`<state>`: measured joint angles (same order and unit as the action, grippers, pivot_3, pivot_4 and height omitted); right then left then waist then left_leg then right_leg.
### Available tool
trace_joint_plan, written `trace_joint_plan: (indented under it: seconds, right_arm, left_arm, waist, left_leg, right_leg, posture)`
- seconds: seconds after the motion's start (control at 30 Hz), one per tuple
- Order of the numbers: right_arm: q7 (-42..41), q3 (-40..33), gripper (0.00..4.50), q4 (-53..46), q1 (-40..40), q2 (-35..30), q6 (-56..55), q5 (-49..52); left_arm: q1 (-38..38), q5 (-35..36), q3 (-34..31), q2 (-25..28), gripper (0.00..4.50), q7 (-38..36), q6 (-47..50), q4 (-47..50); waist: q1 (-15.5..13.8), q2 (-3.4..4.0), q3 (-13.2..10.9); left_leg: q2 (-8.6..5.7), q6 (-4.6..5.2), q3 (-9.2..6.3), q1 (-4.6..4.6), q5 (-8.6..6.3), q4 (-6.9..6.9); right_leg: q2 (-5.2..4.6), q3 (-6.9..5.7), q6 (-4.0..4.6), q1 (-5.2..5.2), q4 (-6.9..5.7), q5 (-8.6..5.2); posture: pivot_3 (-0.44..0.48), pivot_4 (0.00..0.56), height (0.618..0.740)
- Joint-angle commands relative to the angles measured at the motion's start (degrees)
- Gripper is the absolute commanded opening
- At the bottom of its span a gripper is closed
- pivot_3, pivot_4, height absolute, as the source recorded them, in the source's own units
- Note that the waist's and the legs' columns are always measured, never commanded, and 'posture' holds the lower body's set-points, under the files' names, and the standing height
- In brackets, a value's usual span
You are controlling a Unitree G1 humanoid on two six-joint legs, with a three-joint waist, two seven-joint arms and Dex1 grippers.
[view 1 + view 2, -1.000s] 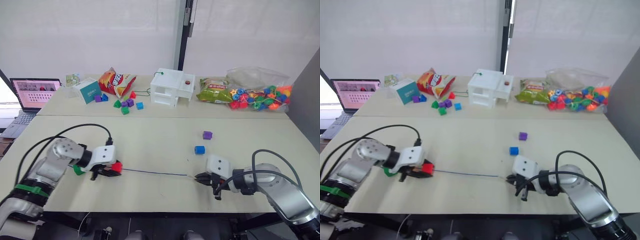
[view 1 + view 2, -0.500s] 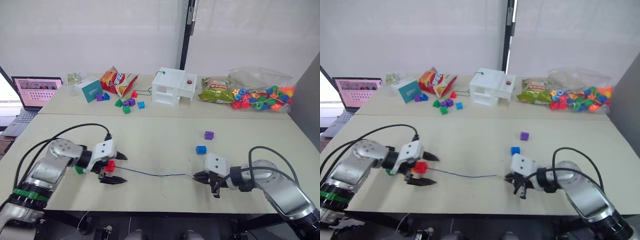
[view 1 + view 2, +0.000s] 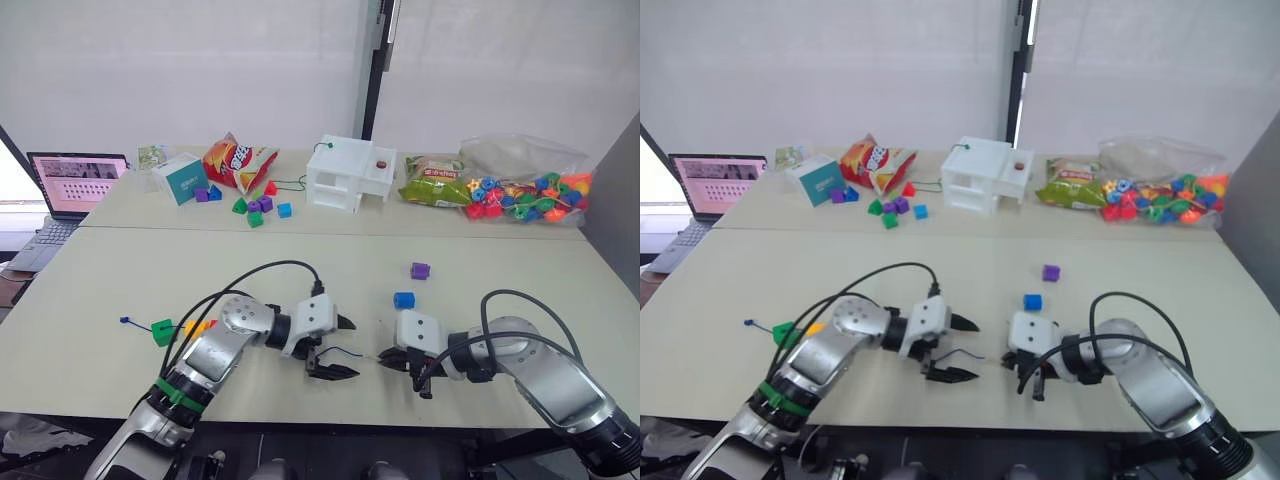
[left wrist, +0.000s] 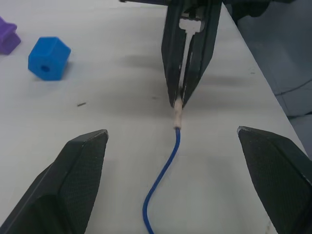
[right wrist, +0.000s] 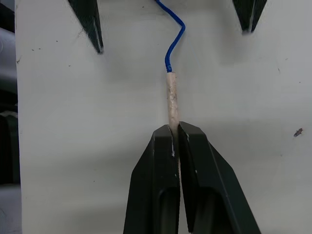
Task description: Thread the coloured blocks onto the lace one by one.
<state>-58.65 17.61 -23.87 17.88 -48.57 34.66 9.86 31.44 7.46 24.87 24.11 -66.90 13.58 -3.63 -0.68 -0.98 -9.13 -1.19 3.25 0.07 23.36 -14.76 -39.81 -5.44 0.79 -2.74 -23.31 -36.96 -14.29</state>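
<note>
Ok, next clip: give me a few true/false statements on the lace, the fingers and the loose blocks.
1. The right gripper pinches the lace's pale tip. True.
2. The left gripper is shut on the lace. False: its fingers are spread wide, with the lace lying between them.
3. A blue block and a purple block lie loose on the table. True.
4. The green block sits between the two grippers. False: it lies far to the robot's left.

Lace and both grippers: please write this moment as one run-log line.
right gripper: shut on lace tip | left gripper: open, facing tip | blue block, purple block: loose on table
</note>
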Motion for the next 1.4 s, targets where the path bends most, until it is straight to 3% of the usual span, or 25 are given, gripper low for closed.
trace_joint_plan:
  seconds: [0.03, 0.23, 0.7, 1.13, 1.4]
  right_arm:
    - [-0.66, 0.25, 0.00, -1.51, 0.93, -0.58, -0.20, -0.56]
    - [-0.61, 0.57, 0.00, -1.53, 1.31, -0.53, 0.02, -0.76]
    - [-0.09, 0.40, 0.00, -2.19, 0.87, -0.55, 0.90, -0.52]
    - [-0.74, 0.84, 0.00, -3.48, 0.14, -0.66, 2.92, 0.78]
    - [7.11, -8.95, 2.79, -7.55, -4.65, 2.50, 10.40, 4.66]
  left_arm:
    - [1.83, -1.61, 1.33, -1.26, 4.48, -1.02, -3.55, -3.54]
    - [4.08, -3.39, 1.90, -3.09, 4.48, -0.15, -2.80, -5.49]
    - [3.44, -5.85, 4.02, -4.60, 0.03, 0.89, -0.68, -4.15]
    - [4.21, -5.70, 2.90, -5.28, 0.03, 1.39, 1.02, -4.08]
    - [3.24, -5.44, 1.20, -1.37, 0.00, 0.18, 1.11, -3.39]
  waist:
    - [0.00, 0.00, 0.00]
    - [-0.12, 0.00, 0.00]
    - [-0.09, 0.00, 0.00]
    - [-0.14, 0.00, 0.00]
    - [-0.04, 0.00, 0.00]
  left_leg:
    - [0.00, 0.00, 0.00, 0.01, 0.00, -0.01]
    - [-0.02, 0.00, -0.02, 0.03, 0.00, -0.02]
    - [-0.02, 0.00, -0.02, 0.03, 0.00, -0.03]
    - [-0.01, 0.01, -0.03, 0.01, 0.00, -0.03]
    - [0.00, 0.01, -0.04, 0.02, 0.00, -0.02]
  right_leg:
    - [0.00, 0.00, 0.00, 0.00, 0.01, 0.00]
    - [-0.02, -0.01, -0.01, 0.01, 0.01, 0.00]
    - [-0.03, -0.01, -0.01, 0.01, 0.01, 0.00]
    - [-0.03, -0.02, -0.01, 0.03, 0.02, 0.00]
    - [-0.03, -0.02, -0.01, 0.02, 0.00, 0.00]
  posture:
    - [0.000, 0.150, 0.740]
    - [0.000, 0.150, 0.740]
    - [0.000, 0.150, 0.740]
    - [0.000, 0.150, 0.740]
    - [0.000, 0.150, 0.740]
